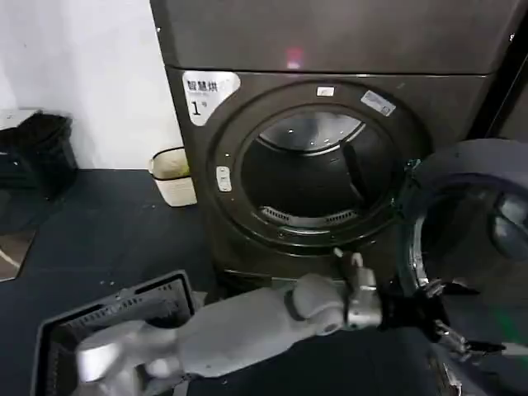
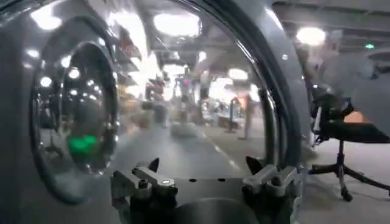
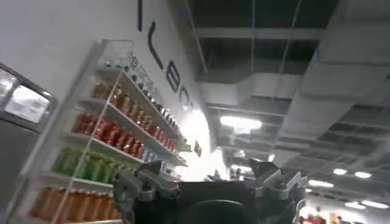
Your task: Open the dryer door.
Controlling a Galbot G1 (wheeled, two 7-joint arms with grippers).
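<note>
The dryer, dark grey-brown with a white sticker, stands ahead with its round drum opening uncovered. The dryer door is swung out to the right, its grey inner ring and bulging glass facing me. My left arm reaches across from the lower left, and the left gripper sits at the door's lower edge. In the left wrist view the left gripper is open, nothing between its fingers, with the door's glass close in front. My right gripper is open and points up at a ceiling.
A white bin stands on the floor left of the dryer. A dark slotted basket lies at the lower left under my arm. An office chair stands beyond the door. Shelves of bottles run along a wall.
</note>
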